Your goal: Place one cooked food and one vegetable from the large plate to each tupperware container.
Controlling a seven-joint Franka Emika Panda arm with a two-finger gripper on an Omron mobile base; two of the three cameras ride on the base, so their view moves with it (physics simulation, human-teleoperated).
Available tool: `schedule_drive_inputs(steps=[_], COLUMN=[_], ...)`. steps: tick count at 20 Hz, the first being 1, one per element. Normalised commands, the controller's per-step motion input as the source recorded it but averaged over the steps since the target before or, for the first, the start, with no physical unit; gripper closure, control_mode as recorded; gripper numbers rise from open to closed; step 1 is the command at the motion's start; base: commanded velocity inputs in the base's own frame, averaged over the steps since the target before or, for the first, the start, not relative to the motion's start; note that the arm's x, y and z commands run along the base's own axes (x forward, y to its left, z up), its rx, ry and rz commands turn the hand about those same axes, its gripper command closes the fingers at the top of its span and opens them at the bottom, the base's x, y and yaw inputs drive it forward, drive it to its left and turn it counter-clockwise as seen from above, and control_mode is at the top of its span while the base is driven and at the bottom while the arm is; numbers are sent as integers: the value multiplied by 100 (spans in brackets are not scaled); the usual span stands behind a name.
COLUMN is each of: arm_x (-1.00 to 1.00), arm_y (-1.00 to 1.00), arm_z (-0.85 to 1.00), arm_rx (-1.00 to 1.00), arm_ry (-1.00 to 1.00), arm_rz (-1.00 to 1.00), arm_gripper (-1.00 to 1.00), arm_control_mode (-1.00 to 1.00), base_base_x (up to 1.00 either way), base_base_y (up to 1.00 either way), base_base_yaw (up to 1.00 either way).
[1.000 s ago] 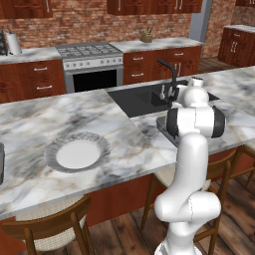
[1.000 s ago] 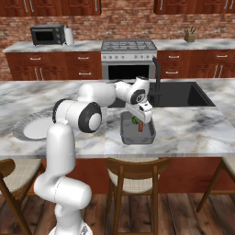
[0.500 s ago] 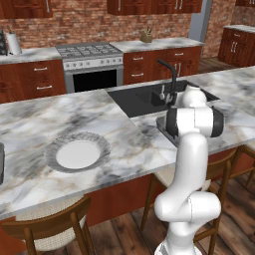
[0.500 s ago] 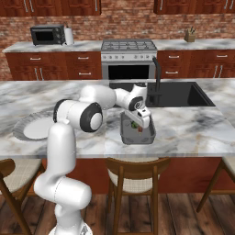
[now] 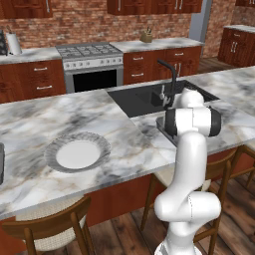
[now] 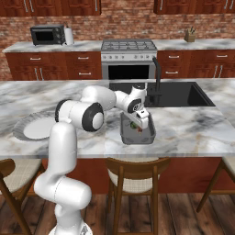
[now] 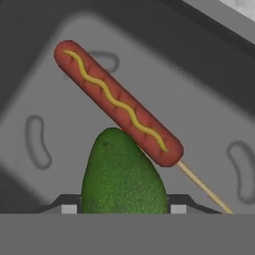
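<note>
Here, label by label, is how things stand for me.

Claw: my claw [image 6: 140,125] hangs just above the tupperware container [image 6: 137,133], pointing down into it. In the hand view a green avocado [image 7: 123,177] sits at 6 o'clock, right between my fingertips; I cannot tell whether the jaws press on it or stand a little off it.

Cooked food: a reddish-brown sausage on a stick [image 7: 117,103], with a yellow wavy line of mustard along it, lies on the floor of the tub. In the hand view it runs from 11 o'clock down toward 4 o'clock, its thin wooden stick going on toward 5 o'clock. Its lower end touches or overlaps the top of the avocado.

Tupperware container: dark grey, rounded corners, flared rim. It stands on the marble worktop [image 6: 193,128] at 6 o'clock from the black sink basin [image 6: 176,94], near the worktop's front edge. In the right base view a small red and green spot shows inside it, under my claw.

Large plate: the large plate [image 5: 77,152] with its grey patterned rim and white centre lies well apart from the tub, at 9 o'clock in both base views, and its centre is bare.

Second tub: a dark edge [image 5: 1,169] shows at the far 9 o'clock border of the left base view; too little of it shows to tell more.

Faucet: a dark faucet [image 6: 158,75] rises at the sink's rim, at 12 o'clock from the tub.
</note>
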Motion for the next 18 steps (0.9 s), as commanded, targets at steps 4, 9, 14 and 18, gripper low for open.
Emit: schedule_drive_inputs(steps=[4, 9, 14, 18], arm_x=[0, 0, -5, -49], arm_y=[17, 2, 0, 55], arm_z=[0, 0, 20, 96], arm_rx=[0, 0, 0, -2], arm_ry=[1, 0, 0, -3], arm_rz=[0, 0, -3, 1], arm_gripper=[-100, -100, -100, -100], arm_control_mode=[-100, -100, -100, -100], base_base_x=[0, 0, 0, 0], base_base_y=[0, 0, 0, 0], base_base_yaw=[0, 0, 0, 0])
